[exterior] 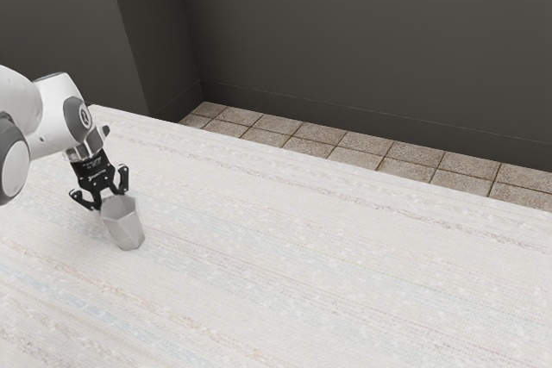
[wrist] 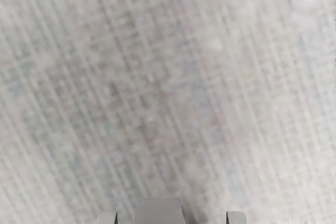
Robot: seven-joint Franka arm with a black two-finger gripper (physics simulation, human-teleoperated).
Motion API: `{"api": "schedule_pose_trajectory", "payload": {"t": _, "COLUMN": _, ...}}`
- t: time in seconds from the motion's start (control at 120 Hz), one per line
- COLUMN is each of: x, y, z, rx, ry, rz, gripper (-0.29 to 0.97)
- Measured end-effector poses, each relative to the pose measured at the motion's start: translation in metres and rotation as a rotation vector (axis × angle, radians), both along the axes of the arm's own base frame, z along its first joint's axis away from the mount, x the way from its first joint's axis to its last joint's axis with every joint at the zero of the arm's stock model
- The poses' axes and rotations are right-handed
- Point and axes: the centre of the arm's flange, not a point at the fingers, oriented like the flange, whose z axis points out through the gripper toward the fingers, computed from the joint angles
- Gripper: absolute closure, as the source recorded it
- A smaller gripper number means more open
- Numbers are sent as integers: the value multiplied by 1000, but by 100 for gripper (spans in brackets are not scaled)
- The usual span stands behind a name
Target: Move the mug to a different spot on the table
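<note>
Black gripper (exterior: 103, 193) on the white arm (exterior: 52, 118) hung at the rim of the grey mug (exterior: 126, 226), its jaws spread wide to either side of the rim and not clamped on it. That wide, top-down pose looked like the set-up for a grasp at the rim, though a release could not be ruled out. The mug sat on the pale wood-grain table (exterior: 328, 265) at about 8 o'clock in the exterior view, directly below the hand and leaning slightly. From the wrist camera, a grey edge of the mug (wrist: 158, 211) showed just under the hand, with bare tabletop beyond it. Open table ran from 6 o'clock round to 3 o'clock, and no other object stood on it to block a slide or a carry. Past the far edge, at 1 o'clock, lay a strip of brown tiled floor (exterior: 371, 148). Dark walls (exterior: 362, 32) closed the scene at 12 o'clock.
</note>
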Motion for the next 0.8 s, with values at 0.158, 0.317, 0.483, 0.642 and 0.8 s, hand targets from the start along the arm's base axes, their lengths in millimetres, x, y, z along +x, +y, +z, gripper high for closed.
{"api": "schedule_pose_trajectory", "payload": {"t": 0.158, "x": 3, "y": -3, "z": 13, "rx": 0, "ry": -17, "rz": -12, "gripper": 59}}
{"api": "schedule_pose_trajectory", "payload": {"t": 0.317, "x": 7, "y": -16, "z": 29, "rx": -24, "ry": -34, "rz": -40, "gripper": 61}}
{"api": "schedule_pose_trajectory", "payload": {"t": 0.483, "x": 19, "y": -58, "z": 41, "rx": -80, "ry": -40, "rz": -118, "gripper": 66}}
{"api": "schedule_pose_trajectory", "payload": {"t": 0.642, "x": 20, "y": -105, "z": 35, "rx": -177, "ry": 34, "rz": -204, "gripper": 70}}
{"api": "schedule_pose_trajectory", "payload": {"t": 0.8, "x": 21, "y": -153, "z": 23, "rx": -274, "ry": 161, "rz": -309, "gripper": 72}}
